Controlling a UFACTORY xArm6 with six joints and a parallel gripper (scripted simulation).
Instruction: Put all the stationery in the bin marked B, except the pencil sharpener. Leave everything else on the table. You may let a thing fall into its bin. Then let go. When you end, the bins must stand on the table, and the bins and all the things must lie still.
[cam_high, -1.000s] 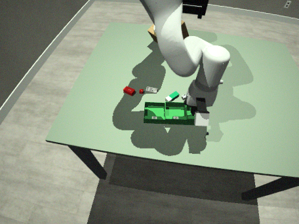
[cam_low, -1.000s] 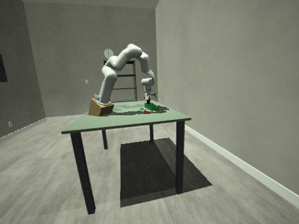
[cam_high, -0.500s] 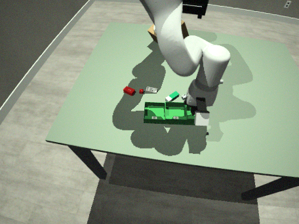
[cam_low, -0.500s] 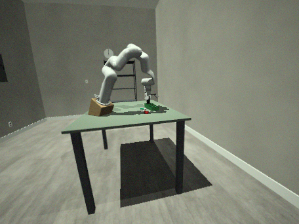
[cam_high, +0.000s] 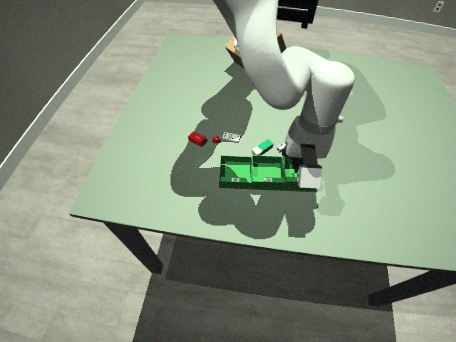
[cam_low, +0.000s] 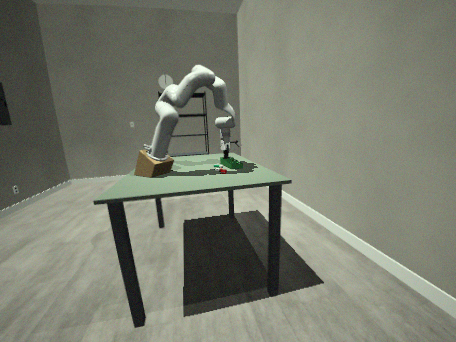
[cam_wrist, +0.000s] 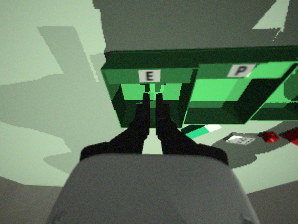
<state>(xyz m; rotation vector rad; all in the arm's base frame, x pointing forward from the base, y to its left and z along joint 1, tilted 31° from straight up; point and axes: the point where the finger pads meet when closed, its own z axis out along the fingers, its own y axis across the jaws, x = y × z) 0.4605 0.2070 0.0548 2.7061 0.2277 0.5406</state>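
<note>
A green bin (cam_high: 267, 172) with three compartments lies on the table. In the wrist view its compartments show labels E (cam_wrist: 149, 76) and P (cam_wrist: 241, 71); a third label is out of sight. My gripper (cam_wrist: 152, 102) is slightly open, with its fingertips down in compartment E by the labelled wall and nothing seen between them. In the top view the wrist (cam_high: 305, 167) hides the fingers at the bin's right end. Behind the bin lie a green and white eraser (cam_high: 262, 146), a small white thing (cam_high: 281, 146), a white labelled item (cam_high: 231, 136), a small red piece (cam_high: 216, 139) and a red block (cam_high: 197, 138).
The arm's wooden base block (cam_high: 255, 47) stands at the far edge of the table. The arm arches over the table's middle. In the exterior view the bin (cam_low: 231, 162) sits near the far right corner, close to the wall.
</note>
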